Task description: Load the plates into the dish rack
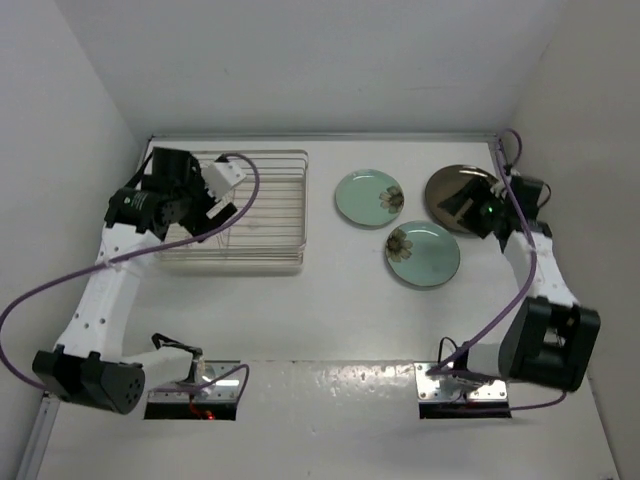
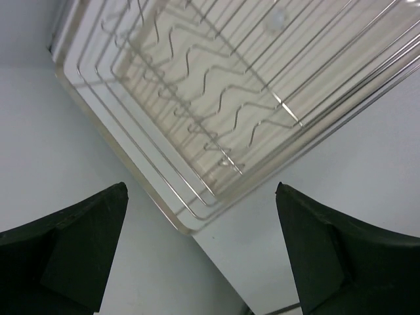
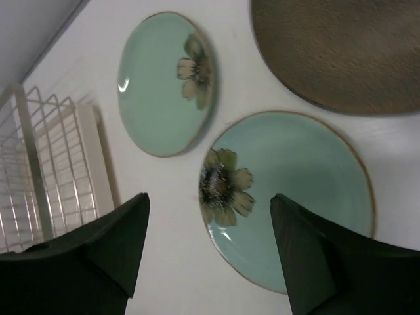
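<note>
The dish rack [image 1: 240, 215] stands at the counter's [image 1: 330, 310] far left with only wire prongs inside. To its right, flat on the counter, lie the far mint plate [image 1: 369, 197], near mint plate [image 1: 423, 254] and brown plate [image 1: 447, 188]. The left gripper [image 2: 200, 190] is above the rack, jaws apart. The right gripper [image 3: 210, 197] is above the plates, jaws apart, holding nothing.

Left gripper [image 2: 200, 252] jaws spread wide, above a corner of the wire dish rack [image 2: 216, 105], nothing held

Robotics laboratory test cell: white tabletop [image 1: 330, 320] enclosed by plain white walls [image 1: 300, 60], left arm [image 1: 100, 300] and right arm [image 1: 535, 270] bolted at the frame's lower edge.
</note>
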Robot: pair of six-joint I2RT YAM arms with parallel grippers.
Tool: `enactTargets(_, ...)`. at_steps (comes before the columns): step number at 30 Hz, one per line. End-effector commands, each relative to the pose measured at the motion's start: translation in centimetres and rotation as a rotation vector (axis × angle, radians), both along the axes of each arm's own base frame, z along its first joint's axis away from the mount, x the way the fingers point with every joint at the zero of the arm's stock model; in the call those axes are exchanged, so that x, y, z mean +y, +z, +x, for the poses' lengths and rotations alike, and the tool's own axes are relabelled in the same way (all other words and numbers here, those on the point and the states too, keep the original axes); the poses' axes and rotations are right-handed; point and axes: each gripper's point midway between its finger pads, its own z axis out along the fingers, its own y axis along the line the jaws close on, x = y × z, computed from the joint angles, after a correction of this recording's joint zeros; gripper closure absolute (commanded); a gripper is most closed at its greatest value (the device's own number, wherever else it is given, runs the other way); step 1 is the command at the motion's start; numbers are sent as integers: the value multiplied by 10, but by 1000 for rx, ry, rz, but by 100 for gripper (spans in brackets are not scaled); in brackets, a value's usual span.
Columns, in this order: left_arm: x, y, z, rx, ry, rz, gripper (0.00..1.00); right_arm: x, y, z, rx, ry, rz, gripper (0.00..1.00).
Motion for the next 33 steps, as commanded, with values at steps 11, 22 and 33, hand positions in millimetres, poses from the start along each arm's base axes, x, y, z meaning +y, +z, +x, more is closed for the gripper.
enactTargets(11,-69,53,58,-42,-113,-26,0,-5,-5,89,129,-59,-49,26)
enactTargets(22,-92,37,100,-15,-114,33,0,-92,-89,37,175,-587,188,17)
enactTargets(33,-91,37,120,-20,-78,70,0,-124,-162,45,213,-783,302,40)
